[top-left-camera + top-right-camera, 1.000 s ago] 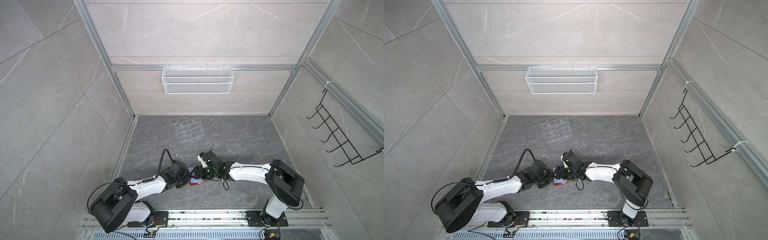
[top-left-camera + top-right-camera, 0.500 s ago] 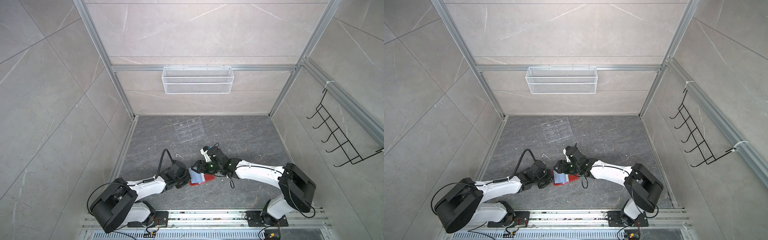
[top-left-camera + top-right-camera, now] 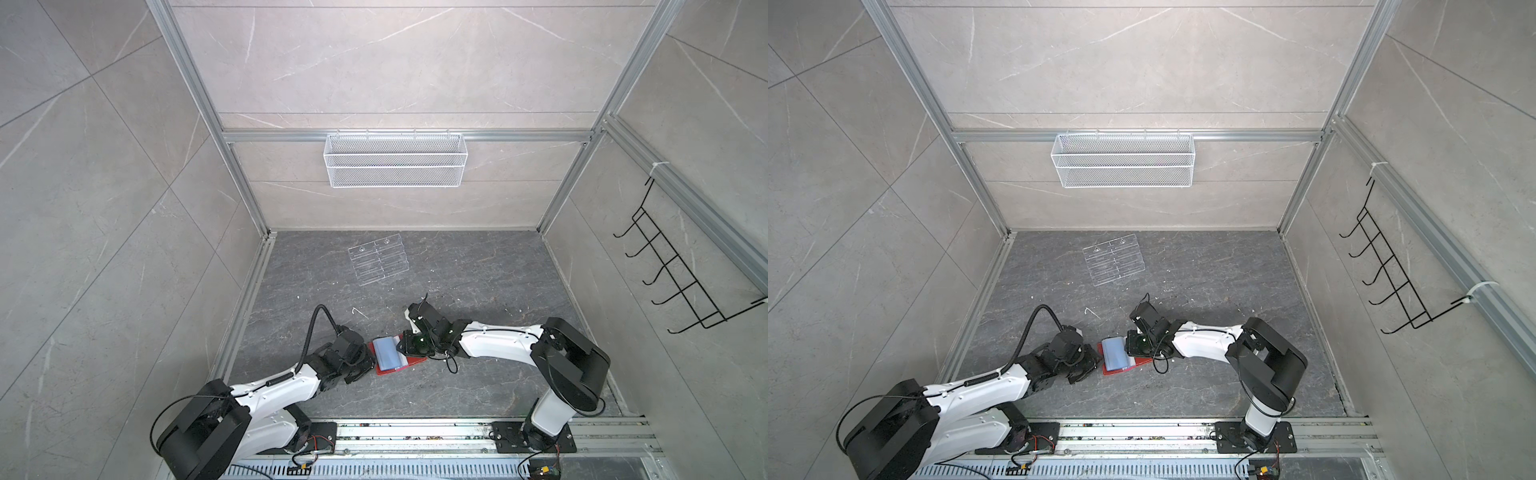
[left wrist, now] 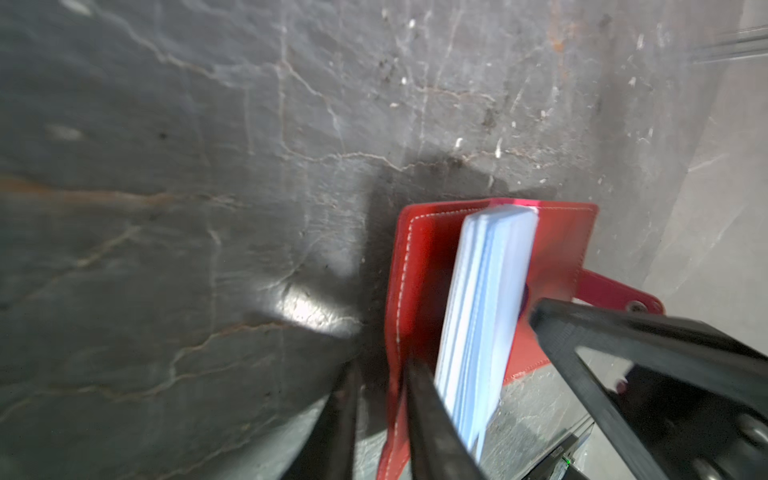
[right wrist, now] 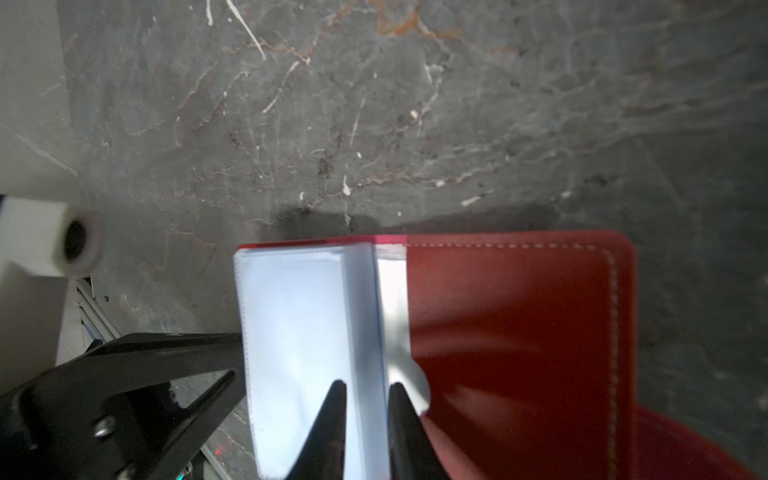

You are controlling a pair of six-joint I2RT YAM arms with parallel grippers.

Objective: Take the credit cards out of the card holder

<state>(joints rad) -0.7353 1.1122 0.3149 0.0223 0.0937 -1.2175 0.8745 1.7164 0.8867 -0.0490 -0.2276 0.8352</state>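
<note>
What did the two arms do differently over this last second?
The right end effector swung right, spreading the card holder open, then came back and closed on the clear sleeves. The left end effector stayed at the holder's left edge; the acrylic rack did not move.

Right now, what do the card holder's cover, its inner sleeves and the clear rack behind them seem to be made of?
The card holder looks like red leather or an imitation: smooth, with a slight sheen and pale stitching along the edge. Its plastic sleeves look like thin, glossy, bluish clear film, stacked in layers. The rack is rigid, see-through plastic, probably acrylic, with crisp tier edges.
</note>
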